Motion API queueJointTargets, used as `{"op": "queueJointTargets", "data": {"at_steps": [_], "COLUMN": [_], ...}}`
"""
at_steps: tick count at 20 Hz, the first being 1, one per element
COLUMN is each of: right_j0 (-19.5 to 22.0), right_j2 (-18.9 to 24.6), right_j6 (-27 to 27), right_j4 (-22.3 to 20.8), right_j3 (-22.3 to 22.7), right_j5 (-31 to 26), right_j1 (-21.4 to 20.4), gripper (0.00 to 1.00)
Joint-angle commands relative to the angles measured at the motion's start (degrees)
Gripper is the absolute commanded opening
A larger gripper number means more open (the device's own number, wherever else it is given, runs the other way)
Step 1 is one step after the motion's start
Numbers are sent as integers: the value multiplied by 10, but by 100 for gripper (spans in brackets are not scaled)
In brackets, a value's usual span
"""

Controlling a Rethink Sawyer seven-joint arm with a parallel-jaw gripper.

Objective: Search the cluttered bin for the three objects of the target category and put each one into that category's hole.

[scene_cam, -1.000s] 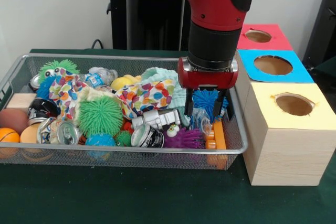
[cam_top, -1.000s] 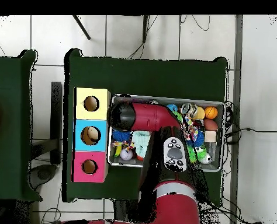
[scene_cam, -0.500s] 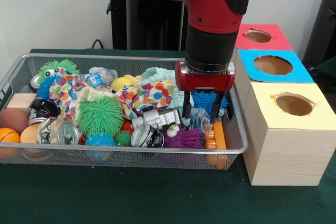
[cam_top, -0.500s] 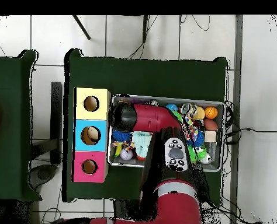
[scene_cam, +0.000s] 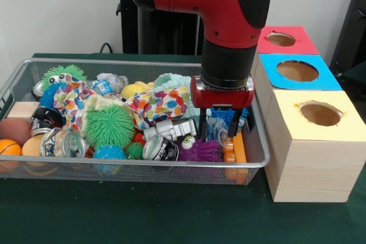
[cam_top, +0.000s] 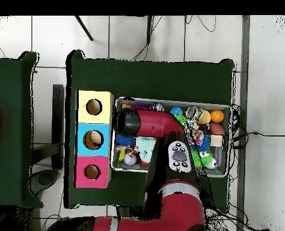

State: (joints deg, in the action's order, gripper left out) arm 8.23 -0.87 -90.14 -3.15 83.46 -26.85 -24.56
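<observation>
The wire-mesh bin lies on the green table, full of toys, cans and cloth; it also shows in the overhead view. My gripper is down inside the bin's right end. It is open, with one finger on either side of a clear plastic bottle, in front of a blue spiky ball. Three wooden boxes with holes stand right of the bin: yellow top nearest, blue top, red top. In the overhead view my arm hides the gripper.
Near the gripper lie a purple spiky toy, an orange block, a silver toy and a can. Further left are a patterned cloth, a green spiky ball, another can and an orange ball.
The gripper has come down lower into the bin, so its fingers now reach past the blue spiky ball.
</observation>
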Motion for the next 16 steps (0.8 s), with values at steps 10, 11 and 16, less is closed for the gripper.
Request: {"op": "queueJointTargets", "data": {"at_steps": [10,11,16], "right_j0": [0,-1,-7], "right_j2": [40,39,35], "right_j6": [-45,-45,-51], "right_j4": [-27,-27,-24], "right_j3": [25,26,41], "right_j5": [34,32,23], "right_j1": [22,20,4], "gripper": [100,100,100]}}
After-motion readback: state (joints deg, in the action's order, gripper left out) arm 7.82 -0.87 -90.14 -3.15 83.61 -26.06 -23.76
